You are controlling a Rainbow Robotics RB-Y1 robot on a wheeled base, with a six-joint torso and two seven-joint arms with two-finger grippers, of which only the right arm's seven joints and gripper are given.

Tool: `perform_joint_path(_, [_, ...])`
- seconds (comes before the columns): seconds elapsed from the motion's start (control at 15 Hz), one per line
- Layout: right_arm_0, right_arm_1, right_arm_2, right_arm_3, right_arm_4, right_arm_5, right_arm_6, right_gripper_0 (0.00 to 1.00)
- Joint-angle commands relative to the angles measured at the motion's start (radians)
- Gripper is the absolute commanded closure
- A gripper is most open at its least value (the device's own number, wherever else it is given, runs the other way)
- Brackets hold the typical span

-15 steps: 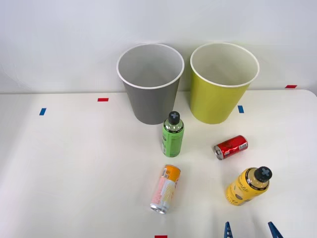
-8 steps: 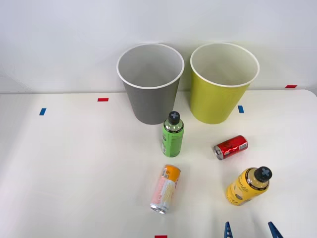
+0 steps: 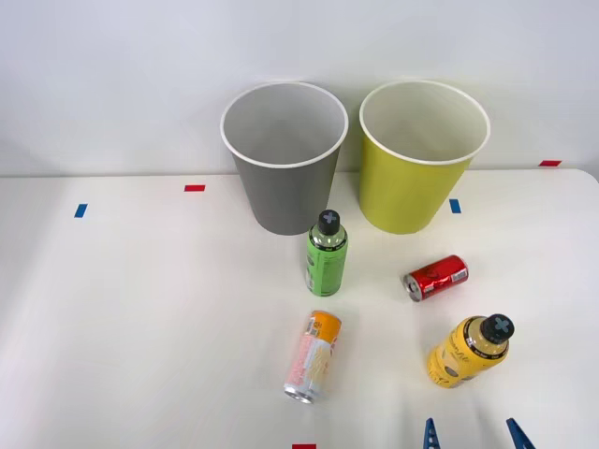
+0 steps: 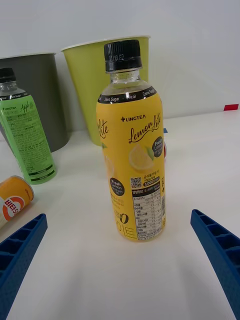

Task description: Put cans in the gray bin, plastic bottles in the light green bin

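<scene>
The gray bin (image 3: 284, 156) and the light green bin (image 3: 422, 154) stand side by side at the back of the table. A green-labelled plastic bottle (image 3: 326, 254) stands upright before the gray bin. The yellow-labelled plastic bottle (image 3: 470, 351) stands upright at the front right. A short red can (image 3: 436, 278) lies on its side between that bottle and the light green bin. A slim orange-pink can (image 3: 313, 356) lies on its side near the front. My right gripper (image 3: 473, 434) is open just in front of the yellow bottle (image 4: 133, 150), its blue fingertips (image 4: 220, 247) apart on either side, not touching it.
Small red and blue tape marks (image 3: 194, 188) dot the white table (image 3: 140, 318). A white wall rises behind the bins. Open table surface spreads to the left of the bottles and cans.
</scene>
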Motion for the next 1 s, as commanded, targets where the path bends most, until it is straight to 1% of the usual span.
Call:
perform_joint_path(0.07, [0.0,0.0,0.0,0.0,0.0,0.0,0.0,0.0])
perform_joint_path(1.0, [0.0,0.0,0.0,0.0,0.0,0.0,0.0,0.0])
